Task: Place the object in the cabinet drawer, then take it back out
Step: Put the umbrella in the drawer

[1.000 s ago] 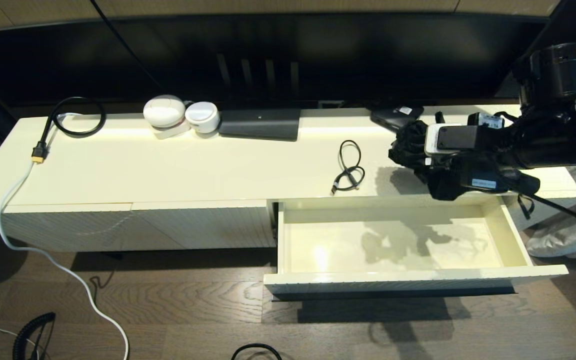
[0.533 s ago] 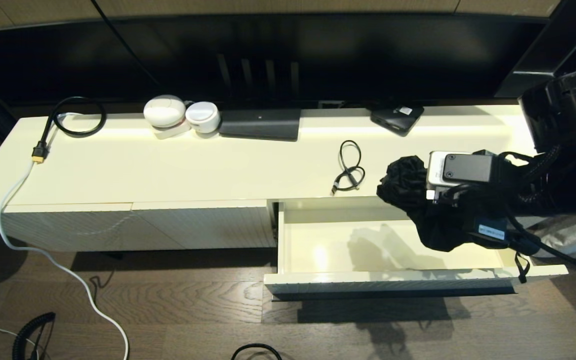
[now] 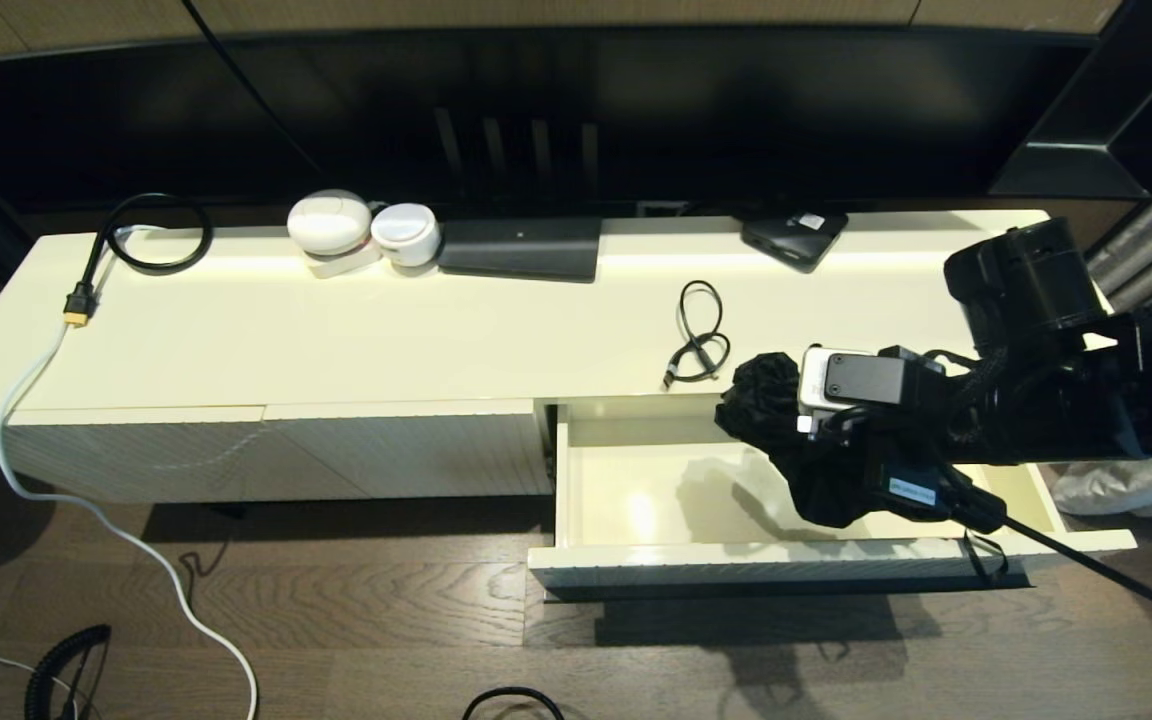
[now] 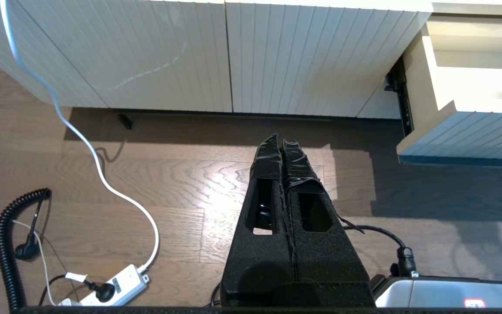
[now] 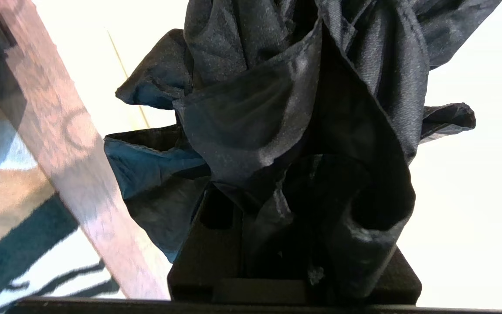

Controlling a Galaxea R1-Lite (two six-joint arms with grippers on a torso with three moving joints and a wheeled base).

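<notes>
The cabinet drawer (image 3: pixel 736 553) is pulled out at the right of the low cream cabinet, and its smooth interior (image 3: pixel 636 490) has nothing lying in it. A crumpled black cloth (image 3: pixel 771 405) hangs over the middle-right of the drawer, well above its floor, with my right gripper (image 3: pixel 821 455) shut on it. In the right wrist view the cloth (image 5: pixel 277 109) drapes over the fingers and hides their tips. My left gripper (image 4: pixel 280 141) is shut on nothing and parked low over the wood floor, left of the drawer's ribbed front (image 4: pixel 464 135).
On the cabinet top lie a small black cable loop (image 3: pixel 698 335), a flat black box (image 3: pixel 521 248), two white round devices (image 3: pixel 329 225), a black gadget (image 3: pixel 794 238) and a black plug lead (image 3: pixel 136 245). A white cable (image 3: pixel 86 510), power strip (image 4: pixel 111 285) and coiled cord (image 4: pixel 7 244) lie on the floor.
My right arm has carried the black cloth from above the cabinet top forward, down and leftward, so it now hangs over the open drawer. The left arm has not moved.
</notes>
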